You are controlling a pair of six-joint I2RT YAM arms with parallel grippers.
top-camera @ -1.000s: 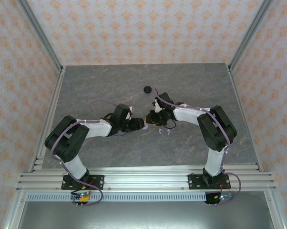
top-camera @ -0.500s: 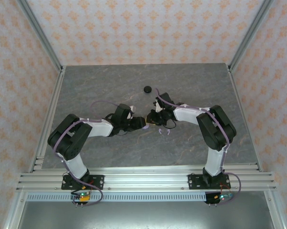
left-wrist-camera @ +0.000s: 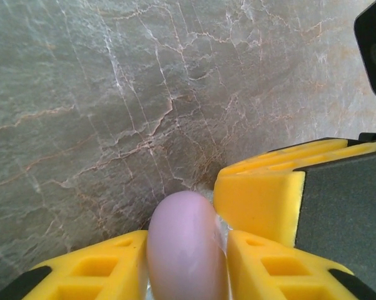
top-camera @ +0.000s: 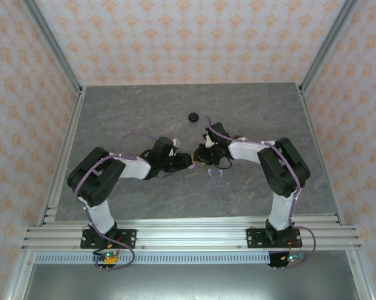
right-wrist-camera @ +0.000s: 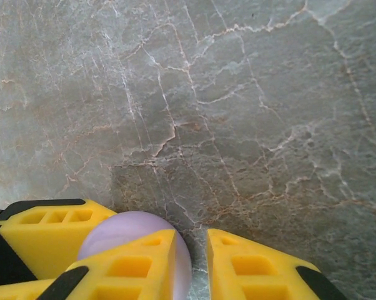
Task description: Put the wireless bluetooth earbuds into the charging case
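A pale lavender charging case, seen edge-on, stands between the yellow fingers of my left gripper, which is shut on it. In the top view my left gripper and right gripper meet tip to tip at mid-table. My right gripper keeps a narrow gap through which the table and the edge of the lavender case show. The lavender case lies behind its left finger. One right-gripper finger sits close beside the case. Two tiny pale earbuds lie on the table just in front of the right gripper.
A small round black case sits farther back on the grey marble table. Metal frame posts and patterned walls border the table on the left, right and far sides.
My left arm has reached a little further right toward the right gripper, and its jaws have closed in on the lavender case. The right gripper has barely moved.
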